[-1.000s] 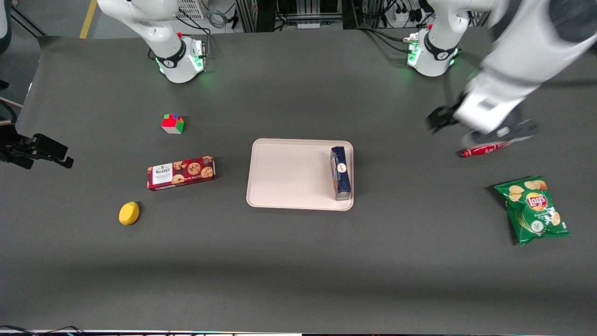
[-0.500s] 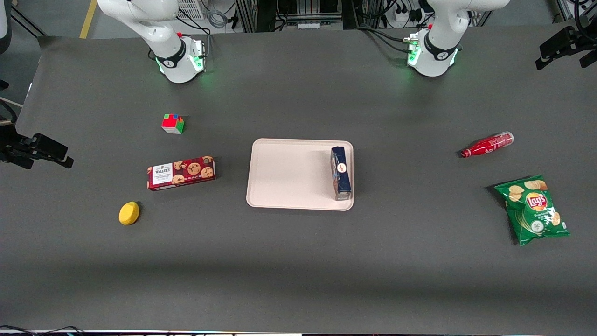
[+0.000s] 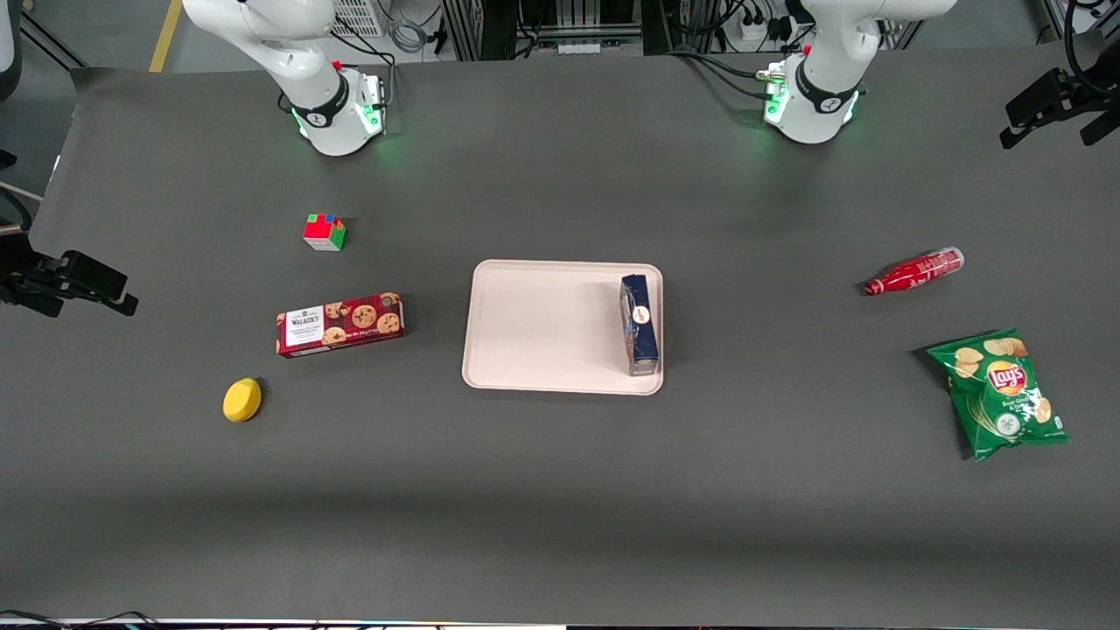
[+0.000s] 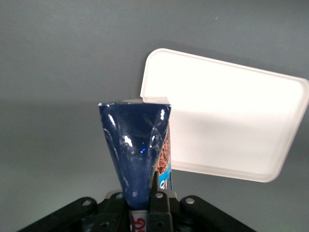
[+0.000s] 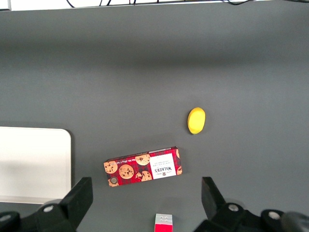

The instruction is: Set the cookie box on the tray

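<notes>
In the front view the navy cookie box (image 3: pixel 640 324) stands on its long edge on the pale pink tray (image 3: pixel 542 324), along the tray's edge toward the working arm. My left gripper (image 3: pixel 1047 122) hangs high over the working arm's end of the table, well apart from the box, open and empty. The left wrist view disagrees. It shows the blue carton (image 4: pixel 137 154) close up between the gripper's (image 4: pixel 145 212) fingers, with a bare tray (image 4: pixel 231 121) past it.
A red bottle (image 3: pixel 914 271) and a green chips bag (image 3: pixel 1002 394) lie toward the working arm's end. A red tartan cookie box (image 3: pixel 339 325), a yellow lemon (image 3: pixel 241 400) and a colour cube (image 3: pixel 325 232) lie toward the parked arm's end.
My left arm has swung up and away from above the red bottle to the table's end. The cookie box has stayed on the tray.
</notes>
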`<state>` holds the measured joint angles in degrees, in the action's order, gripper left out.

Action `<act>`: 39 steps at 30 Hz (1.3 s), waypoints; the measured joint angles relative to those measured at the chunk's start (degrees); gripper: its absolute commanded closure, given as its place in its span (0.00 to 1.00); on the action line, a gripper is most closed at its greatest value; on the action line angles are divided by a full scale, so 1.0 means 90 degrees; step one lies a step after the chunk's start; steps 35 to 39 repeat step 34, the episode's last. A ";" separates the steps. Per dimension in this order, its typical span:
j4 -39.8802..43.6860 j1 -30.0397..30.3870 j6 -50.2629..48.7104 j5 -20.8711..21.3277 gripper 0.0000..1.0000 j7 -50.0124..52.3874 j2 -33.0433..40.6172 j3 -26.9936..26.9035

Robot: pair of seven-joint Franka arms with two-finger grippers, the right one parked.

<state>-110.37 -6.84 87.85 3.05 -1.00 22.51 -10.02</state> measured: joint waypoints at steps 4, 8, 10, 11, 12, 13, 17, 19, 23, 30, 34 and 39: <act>0.0038 -0.0003 0.0034 0.0003 0.00 0.0002 -0.0001 0.0117; 0.0079 -0.0008 0.0026 0.0004 0.00 0.0028 -0.0003 0.0352; 0.0081 -0.0009 0.0013 0.0006 0.00 0.0097 -0.0004 0.0487; 0.0081 -0.0010 0.0002 0.0008 0.00 0.0129 -0.0007 0.0546; 0.0080 -0.0010 -0.0007 0.0009 0.00 0.0154 -0.0010 0.0593; 0.0080 -0.0010 -0.0013 0.0012 0.00 0.0170 -0.0013 0.0625; 0.0081 -0.0009 -0.0044 0.0020 0.00 0.0186 -0.0017 0.0655; 0.0080 -0.0009 -0.0081 0.0024 0.00 0.0186 -0.0018 0.0645; 0.0080 -0.0009 -0.0111 0.0029 0.00 0.0186 -0.0018 0.0635; 0.0080 -0.0010 -0.0112 0.0029 0.00 0.0186 -0.0033 0.0714; 0.0080 -0.0010 -0.0112 0.0030 0.00 0.0186 -0.0045 0.0751; 0.0080 -0.0010 -0.0112 0.0030 0.00 0.0186 -0.0045 0.0751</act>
